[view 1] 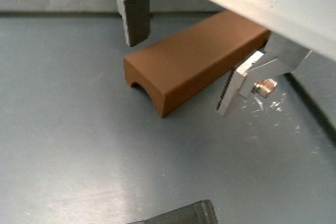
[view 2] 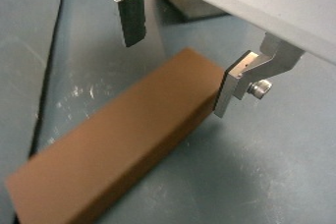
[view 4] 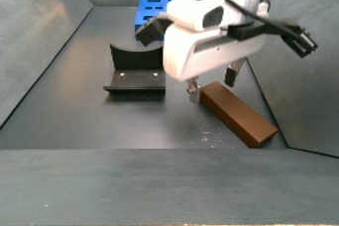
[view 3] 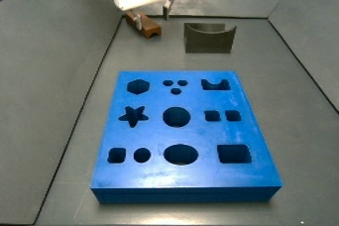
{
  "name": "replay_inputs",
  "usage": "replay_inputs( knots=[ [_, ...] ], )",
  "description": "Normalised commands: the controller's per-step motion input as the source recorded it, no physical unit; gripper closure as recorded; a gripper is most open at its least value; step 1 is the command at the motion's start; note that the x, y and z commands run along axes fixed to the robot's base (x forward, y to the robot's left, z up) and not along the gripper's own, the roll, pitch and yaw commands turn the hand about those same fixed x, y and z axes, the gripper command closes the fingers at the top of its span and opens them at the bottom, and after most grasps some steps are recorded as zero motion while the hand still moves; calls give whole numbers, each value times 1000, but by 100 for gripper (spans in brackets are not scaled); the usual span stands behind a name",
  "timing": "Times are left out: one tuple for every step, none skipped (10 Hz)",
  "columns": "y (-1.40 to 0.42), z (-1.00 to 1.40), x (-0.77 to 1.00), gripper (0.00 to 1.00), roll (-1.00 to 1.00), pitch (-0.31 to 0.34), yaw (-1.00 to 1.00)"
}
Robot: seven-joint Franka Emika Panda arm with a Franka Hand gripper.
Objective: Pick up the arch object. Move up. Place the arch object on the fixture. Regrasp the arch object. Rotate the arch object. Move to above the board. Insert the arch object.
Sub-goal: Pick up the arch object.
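The arch object (view 1: 197, 56) is an orange-brown bar lying flat on the grey floor, its arched cut-out showing at one end. My gripper (view 1: 188, 51) is open and hangs low over it. One finger (view 1: 133, 18) stands clear of the bar and the other finger (view 1: 242, 83) is close beside its far face. In a wrist view the gripper (view 2: 182, 51) straddles one end of the arch object (view 2: 118, 159). Both side views show the gripper (view 4: 215, 85) over the arch object (view 4: 241, 117) (view 3: 150, 28). The dark fixture (view 4: 133, 75) (view 3: 208, 39) stands beside it. The blue board (view 3: 185, 136) lies apart.
Grey sloping walls (view 4: 54, 42) enclose the floor on both sides. The board's (view 4: 150, 10) end shows behind the fixture in a side view. A dark edge (view 1: 178, 215) enters a wrist view near the frame border.
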Motion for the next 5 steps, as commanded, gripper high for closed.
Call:
replay_inputs(
  knots=[
    [31, -266, 0, 0, -33, -113, 126],
    [46, -40, 0, 0, -7, -27, 31],
    [0, 0, 0, 0, -20, 0, 0],
    [0, 0, 0, 0, 4, 0, 0],
    [0, -529, 0, 0, 24, -67, 0]
  ],
)
